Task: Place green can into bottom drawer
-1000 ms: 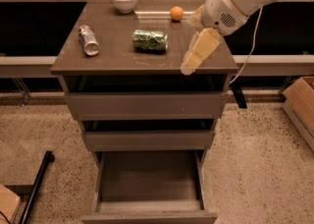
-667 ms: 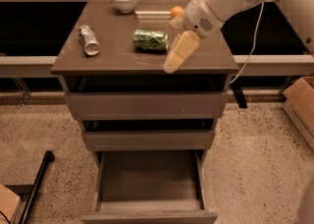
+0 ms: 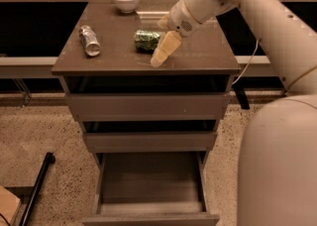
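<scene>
Green-labelled, the green can (image 3: 147, 40) lies sideways at upper centre, so the spread gripper (image 3: 160, 42) at its right end should straddle it squarely before closing.

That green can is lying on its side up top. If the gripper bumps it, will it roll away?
Probably: the green can lies on its side on the smooth cabinet top, so a nudge could roll it. It looks small, likely light, so it should shift easily. The gripper hangs close beside it, toward the front edge.
</scene>
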Robot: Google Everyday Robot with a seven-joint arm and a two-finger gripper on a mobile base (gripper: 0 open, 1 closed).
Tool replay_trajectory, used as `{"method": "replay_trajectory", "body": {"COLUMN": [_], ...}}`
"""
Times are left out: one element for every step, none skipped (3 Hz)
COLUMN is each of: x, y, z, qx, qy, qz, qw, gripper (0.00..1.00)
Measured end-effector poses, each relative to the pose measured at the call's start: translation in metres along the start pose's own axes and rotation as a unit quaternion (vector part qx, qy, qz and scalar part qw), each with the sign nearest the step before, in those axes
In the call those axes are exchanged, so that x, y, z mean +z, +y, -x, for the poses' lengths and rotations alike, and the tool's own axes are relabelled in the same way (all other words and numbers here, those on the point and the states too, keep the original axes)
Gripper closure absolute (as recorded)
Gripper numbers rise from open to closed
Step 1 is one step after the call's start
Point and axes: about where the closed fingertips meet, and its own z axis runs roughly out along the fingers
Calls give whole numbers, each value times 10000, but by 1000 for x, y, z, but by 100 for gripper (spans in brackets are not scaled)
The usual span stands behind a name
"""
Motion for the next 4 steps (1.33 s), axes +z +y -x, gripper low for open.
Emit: {"method": "replay_trajectory", "body": {"x": [12,31,51,69], "y": [-32,-58,-69,-72], "z": [-6,-10,-10,-16], "qx": [49,112,170,301], "qy": [-91,-261,-426,-416], "qz": [-124,-162,-69,76], "qw": [9999,9995,9989,9987], "gripper": [0,0,0,3]}}
